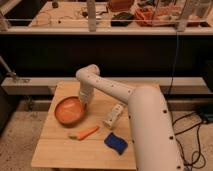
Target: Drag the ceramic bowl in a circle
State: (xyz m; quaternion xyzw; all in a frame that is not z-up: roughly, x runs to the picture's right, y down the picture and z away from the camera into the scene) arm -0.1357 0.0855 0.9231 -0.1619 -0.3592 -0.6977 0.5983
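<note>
The ceramic bowl [69,110] is round, shallow and orange-red. It sits on the left part of the wooden table [55,150]. My white arm reaches from the lower right over the table to the bowl. My gripper [84,101] points down at the bowl's right rim and touches it or sits just inside it.
An orange carrot [84,133] lies in front of the bowl. A blue sponge [116,142] lies near the front edge. A white bottle-like item [113,116] lies at the table's middle. A dark counter and railing stand behind the table.
</note>
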